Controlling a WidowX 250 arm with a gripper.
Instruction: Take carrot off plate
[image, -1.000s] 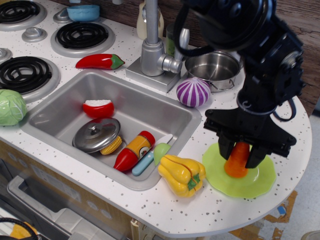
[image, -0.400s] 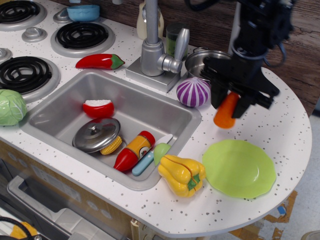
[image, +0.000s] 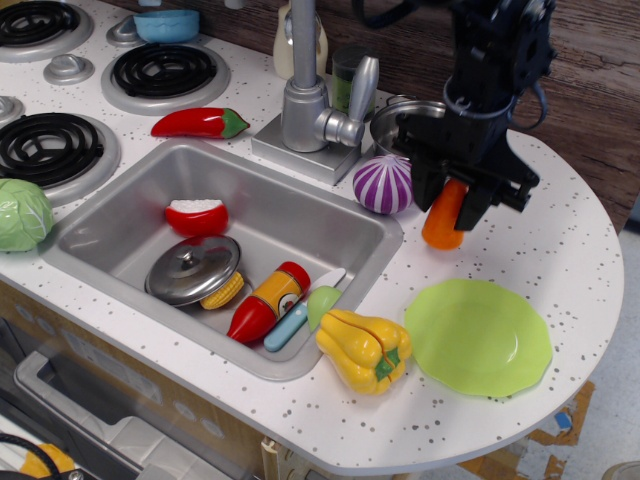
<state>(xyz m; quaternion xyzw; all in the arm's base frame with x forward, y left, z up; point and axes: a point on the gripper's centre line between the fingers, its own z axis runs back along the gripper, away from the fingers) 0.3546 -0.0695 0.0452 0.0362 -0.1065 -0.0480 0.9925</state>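
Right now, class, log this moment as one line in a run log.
phase: carry | gripper: shut on carrot | carrot: off plate, near onion | plate: bare | next: likely set carrot down

Counter with a sink on the left and the plate near the right front edge.

The plate (image: 478, 337) lies flat on the counter (image: 570, 250), with the pepper (image: 364, 349) just left of it at the sink's (image: 225, 250) front right corner. Behind the plate, the gripper (image: 455, 205) holds the carrot (image: 444, 216) above the counter, clear of the plate. Left of the carrot sits the onion (image: 383, 184), and behind that the pot (image: 412, 130) and the faucet (image: 310, 95). Inside the sink lie a lid (image: 192, 270), a corn cob (image: 224, 291) beside it and a bottle toy (image: 268, 300). The chili (image: 198, 123) lies behind the sink; the burners (image: 160, 72) stand at the far left, the cabbage (image: 20, 214) at the left edge.
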